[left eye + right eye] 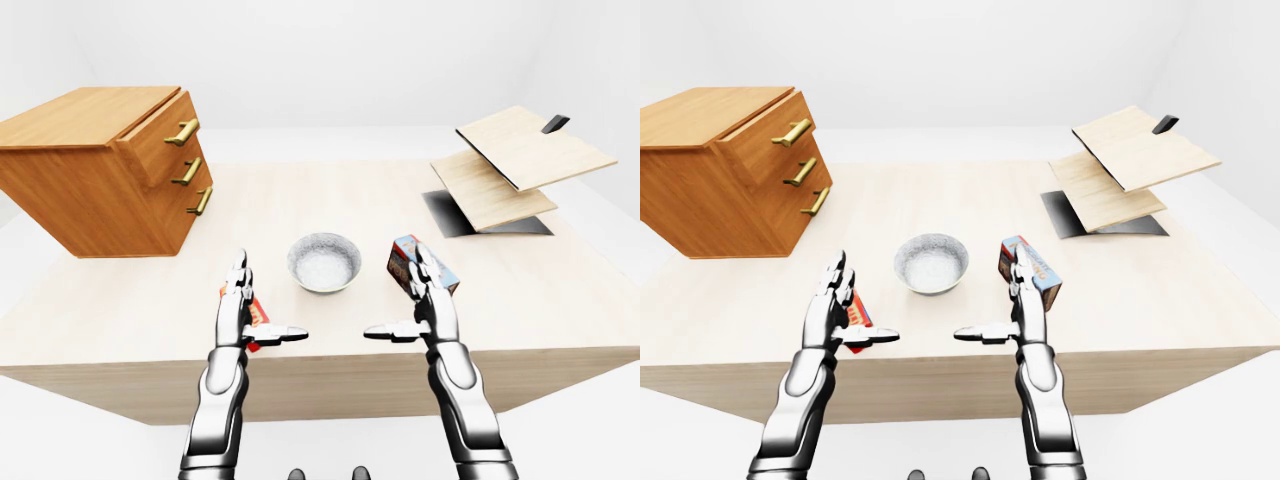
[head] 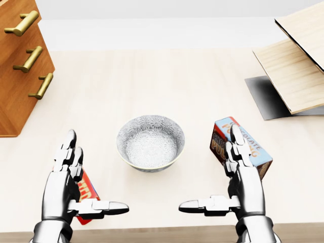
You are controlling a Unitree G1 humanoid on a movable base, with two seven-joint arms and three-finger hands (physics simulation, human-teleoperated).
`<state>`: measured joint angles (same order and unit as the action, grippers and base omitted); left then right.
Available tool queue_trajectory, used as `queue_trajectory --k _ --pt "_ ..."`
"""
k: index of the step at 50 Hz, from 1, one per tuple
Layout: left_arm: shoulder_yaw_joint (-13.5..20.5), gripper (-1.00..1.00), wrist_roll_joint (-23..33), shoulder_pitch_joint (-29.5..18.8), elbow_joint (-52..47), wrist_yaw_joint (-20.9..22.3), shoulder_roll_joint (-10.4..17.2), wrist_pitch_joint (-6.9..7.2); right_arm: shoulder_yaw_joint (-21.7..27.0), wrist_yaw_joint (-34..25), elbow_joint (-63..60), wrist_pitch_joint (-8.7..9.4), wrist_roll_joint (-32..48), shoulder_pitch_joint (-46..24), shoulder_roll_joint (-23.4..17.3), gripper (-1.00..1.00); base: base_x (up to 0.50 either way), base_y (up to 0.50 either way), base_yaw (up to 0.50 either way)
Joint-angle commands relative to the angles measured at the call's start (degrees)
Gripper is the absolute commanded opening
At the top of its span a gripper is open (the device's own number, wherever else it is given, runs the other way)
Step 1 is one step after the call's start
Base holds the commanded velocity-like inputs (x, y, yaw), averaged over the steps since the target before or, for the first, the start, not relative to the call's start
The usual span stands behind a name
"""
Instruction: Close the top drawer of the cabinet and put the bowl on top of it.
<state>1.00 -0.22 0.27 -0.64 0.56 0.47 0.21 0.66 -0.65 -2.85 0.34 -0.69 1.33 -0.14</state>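
A wooden cabinet (image 1: 90,180) with three brass handles stands at the table's left. Its top drawer (image 1: 160,135) is pulled out a little past the two below. A grey patterned bowl (image 2: 150,142) rests upright on the table in the middle, empty. My left hand (image 2: 76,192) hovers open below and left of the bowl, fingers straight, thumb pointing right. My right hand (image 2: 233,187) is open below and right of it, thumb pointing left. Neither hand touches the bowl.
A red box (image 2: 87,195) lies partly under my left hand. A blue and red chocolate box (image 2: 243,147) sits behind my right hand. Light wooden boards (image 1: 520,160) on a dark stand (image 1: 450,215) occupy the table's right. The table's near edge (image 1: 320,375) runs below my hands.
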Motion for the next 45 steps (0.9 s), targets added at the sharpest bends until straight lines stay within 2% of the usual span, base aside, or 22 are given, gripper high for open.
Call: queue_trajectory --k 1,2,3,5,10,11,12,18,20,25,28,38,43,44,45 --pt "1.7 1.00 -0.1 2.1 -4.8 0.7 0.7 1.36 0.2 -1.3 -9.8 0.77 -1.2 5.1 0.0 1.00 0.00 0.00 0.00" --pt "1.7 1.00 -0.1 2.2 -4.9 0.7 0.7 1.37 0.2 -1.3 -9.8 0.78 -1.3 5.1 0.0 1.00 0.00 0.00 0.00" --pt "1.7 1.00 -0.1 3.3 -7.3 1.0 0.7 2.22 -0.1 -1.7 -11.1 0.84 -1.4 6.1 0.0 1.00 0.00 0.00 0.00" --pt "1.7 1.00 -0.1 4.7 -9.9 1.4 0.6 2.88 -0.4 -1.6 -12.8 1.28 -1.1 7.1 0.1 1.00 0.00 0.00 0.00" --pt "0.7 1.00 0.5 7.7 -14.9 2.0 0.0 3.51 -0.8 -1.6 -17.6 2.38 -1.4 9.8 0.3 1.00 0.00 0.00 0.00" --pt "0.4 1.00 0.5 8.9 -17.0 2.2 -0.1 3.78 -1.1 -2.0 -20.5 3.31 -2.0 11.4 0.3 1.00 0.00 0.00 0.00" --pt "0.0 1.00 0.7 9.9 -18.5 2.4 -0.2 3.87 -1.4 -1.9 -22.7 3.32 -1.9 12.9 0.4 1.00 0.00 0.00 0.00" --pt "-1.7 1.00 1.4 14.2 -24.1 2.8 -0.5 3.35 -2.7 -2.3 -30.3 3.07 -2.5 18.5 0.1 1.00 0.00 0.00 0.00" --pt "-1.8 1.00 1.9 14.9 -24.9 2.3 -0.5 2.32 -2.4 -2.2 -31.9 3.69 -3.5 19.0 0.2 1.00 0.00 0.00 0.00" --pt "-1.5 1.00 1.4 15.5 -25.8 2.6 -0.4 2.18 -2.0 -2.0 -33.7 4.62 -4.0 19.5 0.2 1.00 0.00 0.00 0.00" --pt "-1.3 1.00 1.7 15.8 -26.2 2.5 -0.4 1.78 -1.8 -2.7 -35.5 4.66 -5.2 20.4 0.2 1.00 0.00 0.00 0.00" --pt "-0.8 1.00 1.3 16.9 -28.2 3.0 -0.6 1.88 -1.9 -3.0 -39.2 4.66 -5.8 23.1 0.6 1.00 0.00 0.00 0.00" --pt "-1.2 1.00 1.3 17.8 -29.4 2.9 -0.8 1.42 -2.5 -3.3 -40.0 3.74 -6.3 24.3 0.4 1.00 0.03 0.00 0.00" --pt "-1.3 1.00 1.3 18.1 -29.8 2.8 -0.8 1.31 -2.5 -3.7 -40.5 2.33 -7.0 25.0 0.4 1.00 0.19 0.00 0.00" --pt "-1.3 1.00 1.2 18.4 -30.1 2.9 -0.8 1.23 -2.6 -4.0 -40.9 2.01 -7.4 25.6 0.3 1.00 0.23 0.00 0.00"
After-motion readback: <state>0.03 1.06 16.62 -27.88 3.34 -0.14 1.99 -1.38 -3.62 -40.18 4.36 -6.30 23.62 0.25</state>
